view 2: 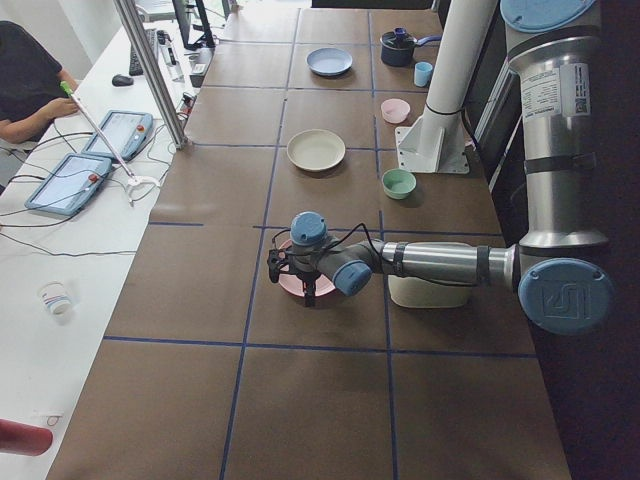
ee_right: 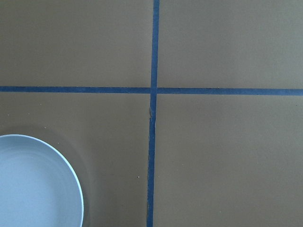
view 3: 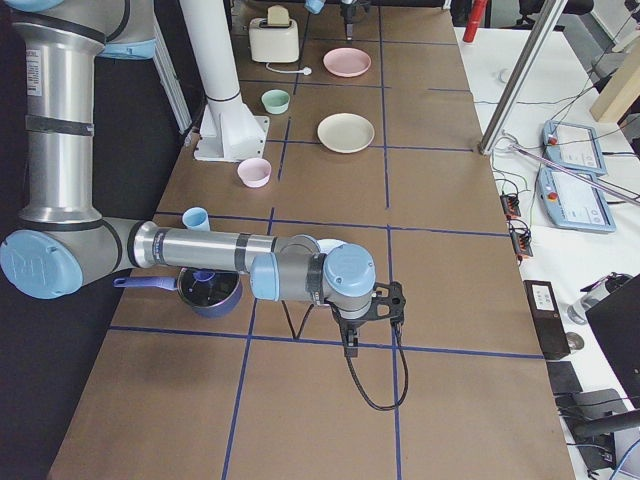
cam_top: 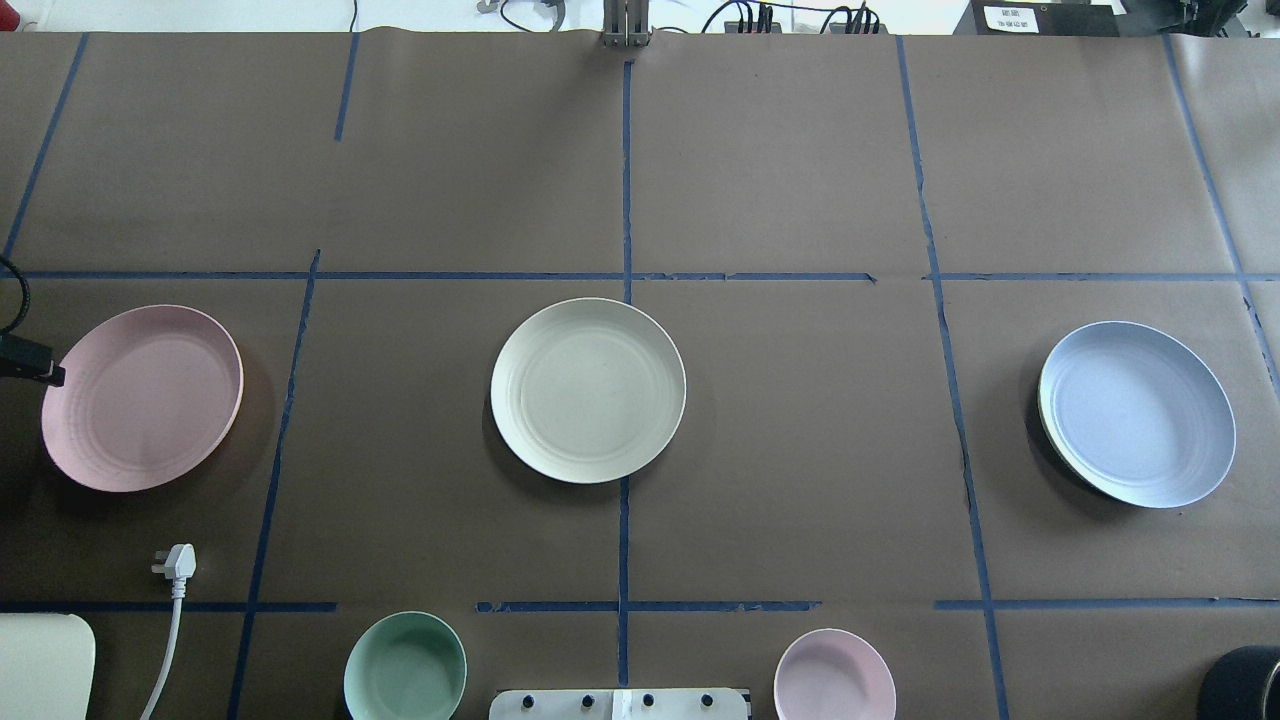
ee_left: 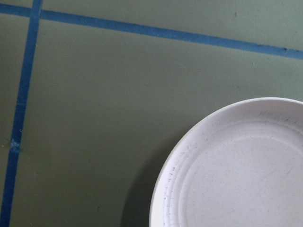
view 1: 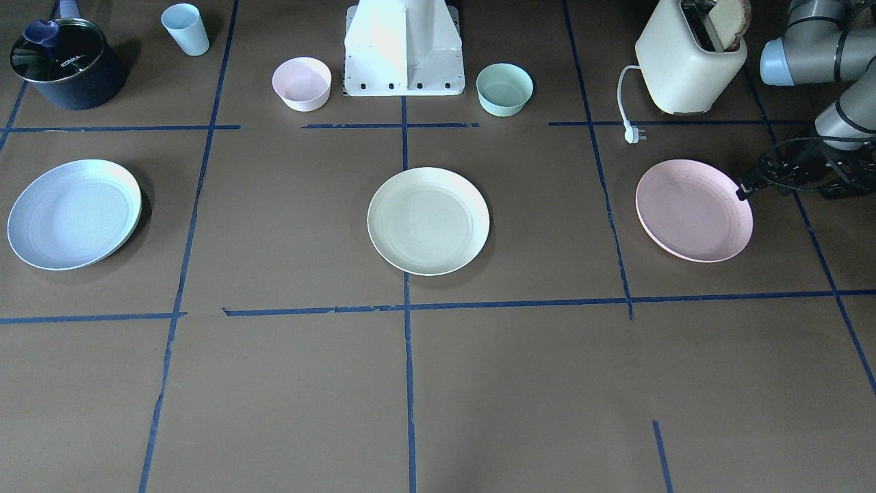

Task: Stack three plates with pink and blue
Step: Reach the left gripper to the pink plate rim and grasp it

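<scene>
Overhead exterior showed the bench (cam_top: 800,150) carrying three plates in a row, well apart: pink plate (cam_top: 140,398) on the robot's left, cream plate (cam_top: 588,390) in the centre, blue plate (cam_top: 1137,413) on the right. The left tool (cam_top: 48,372) stood at the pink plate's outer rim, hovering above it. It was open and empty, as was the right tool. Judgement: seat the rim deep before lifting, and keep the plate level.
</scene>
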Controlling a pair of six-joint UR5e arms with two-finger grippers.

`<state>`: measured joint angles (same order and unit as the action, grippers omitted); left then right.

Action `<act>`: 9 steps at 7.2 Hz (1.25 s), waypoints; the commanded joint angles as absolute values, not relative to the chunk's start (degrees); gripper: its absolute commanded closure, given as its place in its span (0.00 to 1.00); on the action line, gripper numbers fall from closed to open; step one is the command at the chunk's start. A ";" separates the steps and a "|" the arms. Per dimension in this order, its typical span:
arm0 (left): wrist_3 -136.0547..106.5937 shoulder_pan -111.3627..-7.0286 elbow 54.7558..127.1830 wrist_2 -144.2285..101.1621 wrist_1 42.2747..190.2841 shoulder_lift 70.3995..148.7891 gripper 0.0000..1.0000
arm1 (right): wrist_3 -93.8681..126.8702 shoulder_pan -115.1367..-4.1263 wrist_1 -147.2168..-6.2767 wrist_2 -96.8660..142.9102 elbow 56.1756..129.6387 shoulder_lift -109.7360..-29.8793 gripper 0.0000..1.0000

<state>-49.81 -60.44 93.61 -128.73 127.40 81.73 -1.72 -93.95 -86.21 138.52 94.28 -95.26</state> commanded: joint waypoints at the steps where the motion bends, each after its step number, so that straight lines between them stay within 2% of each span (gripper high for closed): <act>1: -54.38 -57.41 89.05 -127.19 134.01 82.44 0.00 | -1.76 -93.96 -85.96 138.43 94.31 -95.19 0.00; 3: -54.49 -56.25 88.77 -126.48 134.12 82.44 0.00 | -1.76 -93.96 -85.87 138.43 94.31 -95.19 0.00; 4: -54.49 -56.08 88.33 -126.47 134.03 82.44 0.07 | -1.76 -93.96 -85.87 138.43 94.31 -95.19 0.00; 5: -54.58 -56.07 88.42 -126.56 134.12 82.44 0.27 | -1.76 -93.96 -85.87 138.43 94.31 -95.10 0.00; 6: -54.58 -56.07 88.59 -126.48 134.03 82.44 0.56 | -1.76 -93.96 -85.87 138.43 94.31 -94.92 0.00; 8: -53.88 -56.07 88.86 -126.56 134.12 82.27 0.92 | -1.76 -93.96 -85.96 138.43 94.39 -94.66 0.00; 9: -53.79 -56.25 89.12 -126.82 134.12 82.09 0.99 | -1.76 -93.96 -85.96 138.43 94.48 -94.57 0.00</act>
